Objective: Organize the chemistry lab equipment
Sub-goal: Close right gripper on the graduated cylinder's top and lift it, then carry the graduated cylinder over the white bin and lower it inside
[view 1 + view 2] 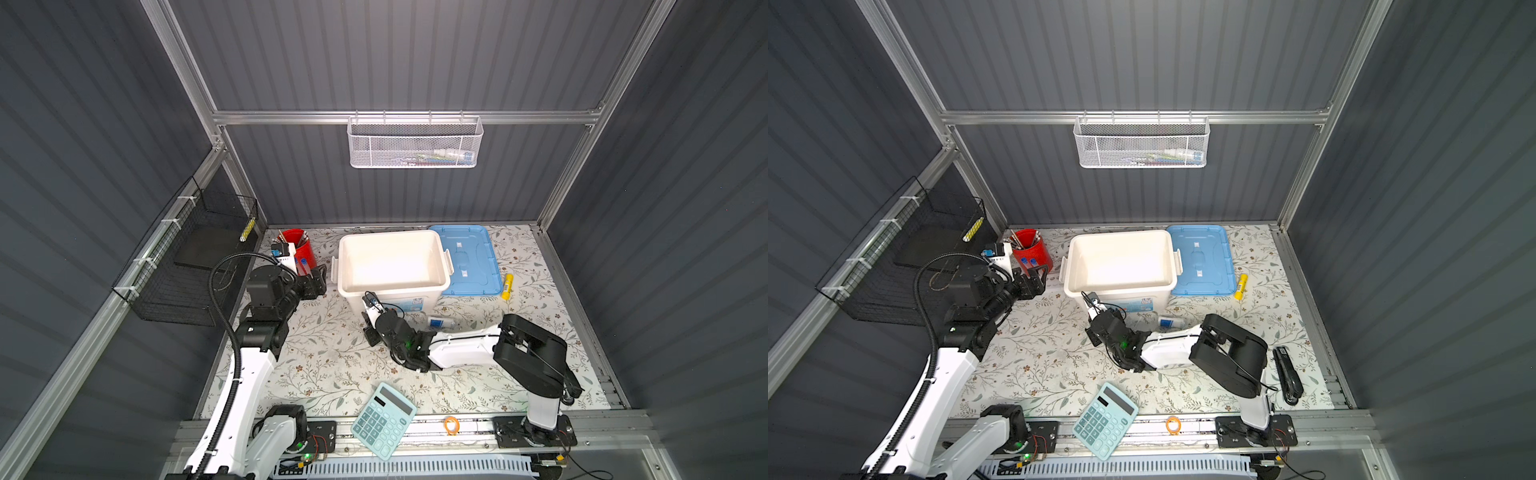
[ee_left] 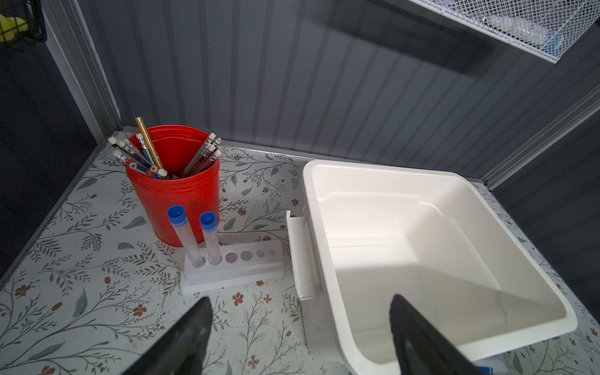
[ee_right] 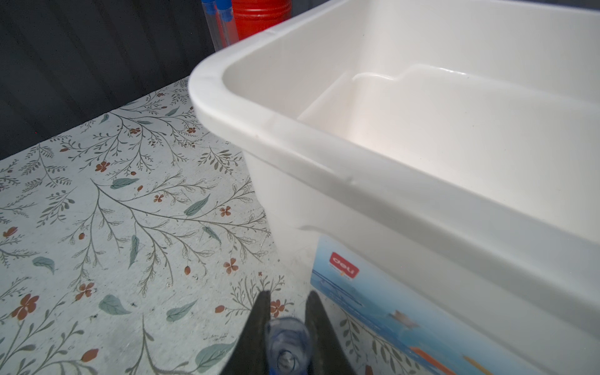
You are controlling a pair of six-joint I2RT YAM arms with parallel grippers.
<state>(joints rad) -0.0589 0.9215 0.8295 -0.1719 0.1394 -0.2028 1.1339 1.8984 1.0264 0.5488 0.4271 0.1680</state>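
Your right gripper (image 3: 288,300) is pinching a small clear piece (image 3: 287,344) with a blue tint, its fingers pressed against both sides. The wrist view is too close to tell what kind of piece it is. It sits just in front of the white storage bin (image 1: 390,236), near the bin's front left corner.

The bin stands against the back edge of the tabletop (image 1: 332,357) with nothing in it. Its blue lid (image 1: 469,262) lies flat beside it on the right. A blue-white labelled vessel (image 1: 441,322) lies on its side just in front of the bin, next to your right arm.

Two blue-capped test tubes (image 2: 177,233) stand upright in a white rack (image 2: 233,269), just in front of the red pencil cup (image 2: 172,194) near the back left corner. Your left gripper (image 2: 300,324) hangs spread wide and empty between the rack and the bin.

I judge you are at the pickup of the first piece, with nearly the whole job ahead. Next, raise it above the rim, carry it over the bin and release it low.
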